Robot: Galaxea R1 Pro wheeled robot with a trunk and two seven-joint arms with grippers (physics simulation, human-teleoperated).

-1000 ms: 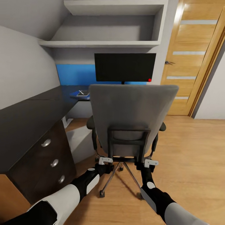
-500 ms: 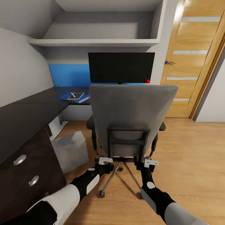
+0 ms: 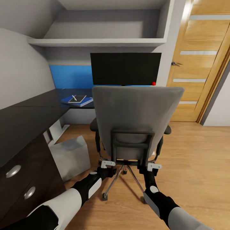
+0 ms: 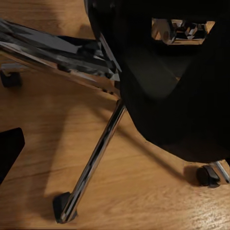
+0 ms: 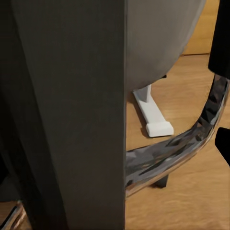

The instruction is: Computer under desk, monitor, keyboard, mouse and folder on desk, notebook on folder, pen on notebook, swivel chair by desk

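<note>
1 swivel chair [image 3: 137,118], 2 black armrests, 1 chrome wheeled base [image 4: 96,158]; 3 casters show in the left wrist view. 1 monitor [image 3: 125,68] with 1 red dot. 1 desk [image 3: 28,121]. 1 blue folder [image 3: 78,101], 1 notebook [image 3: 77,98] on it, 1 pen [image 3: 74,97] on the notebook. 1 computer [image 3: 70,156] tower on the floor. 1 dark drawer cabinet [image 3: 22,188], 2 round knobs visible. 1 wall shelf [image 3: 95,41]. 1 wood door [image 3: 198,64], 1 handle. 2 robot arms, 2 hands: left hand [image 3: 108,164], right hand [image 3: 154,166].
</note>
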